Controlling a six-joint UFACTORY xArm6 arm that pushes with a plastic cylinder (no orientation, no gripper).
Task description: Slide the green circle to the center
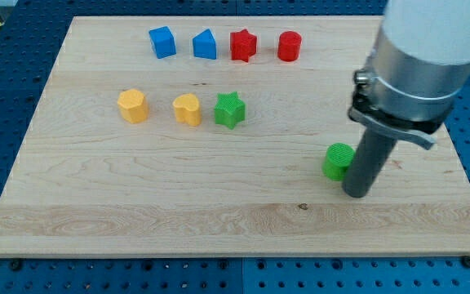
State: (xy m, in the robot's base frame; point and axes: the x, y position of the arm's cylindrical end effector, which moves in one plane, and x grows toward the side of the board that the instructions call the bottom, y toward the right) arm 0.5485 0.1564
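In the camera view, my tip (356,193) rests on the wooden tabletop (178,204) toward the view's right, just beside and apparently touching the green circle (337,161), which sits on the tip's left and slightly toward the view's top. The end effector is a plain dark rod with nothing to clench or release; it grasps nothing.

Well apart from the tip, toward the view's left and higher, stand the green star (229,109), then the yellow heart (188,109), then a second yellow block (133,105) of rounded, uncertain shape.

Farther toward the view's top, a row runs leftward from above the tip: the red cylinder (290,46), the red star (243,45), a blue block (205,45) with a peaked top, and the blue cube (162,42).
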